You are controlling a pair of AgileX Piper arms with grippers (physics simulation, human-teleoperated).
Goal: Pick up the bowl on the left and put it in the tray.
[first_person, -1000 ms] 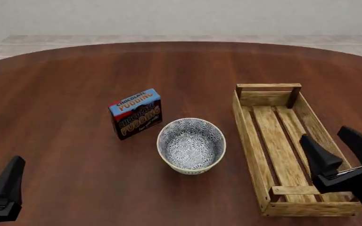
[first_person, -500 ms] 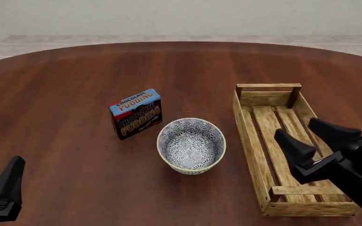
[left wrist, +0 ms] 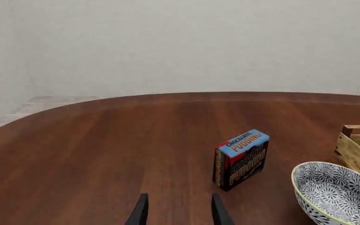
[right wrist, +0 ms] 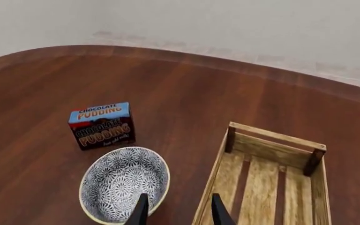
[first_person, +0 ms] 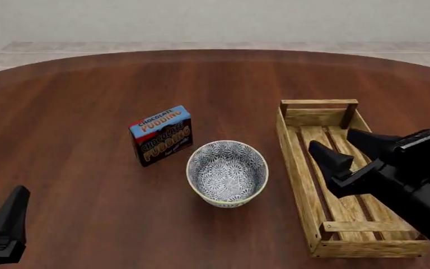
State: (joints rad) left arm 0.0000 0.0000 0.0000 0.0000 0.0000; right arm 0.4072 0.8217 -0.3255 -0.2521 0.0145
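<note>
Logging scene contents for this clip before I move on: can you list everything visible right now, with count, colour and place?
bowl: one, white with dark blue-grey floral pattern, mid-table, upright, empty.
chocolate pudding box: one, blue top with dark front, standing just left of and behind the bowl.
tray: one, light-wood slatted crate, right of the bowl, nothing lying in it.
table: one, dark reddish-brown wood.
left gripper: black, near left corner of the table, open.
right gripper: black, over the tray, open, reaching toward the bowl.

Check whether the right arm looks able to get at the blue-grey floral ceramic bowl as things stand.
Probably yes. The right gripper hangs open above the light-wood slatted tray, and nothing stands between it and the blue-grey floral ceramic bowl; the chocolate pudding box sits on the bowl's far-left side.
</note>
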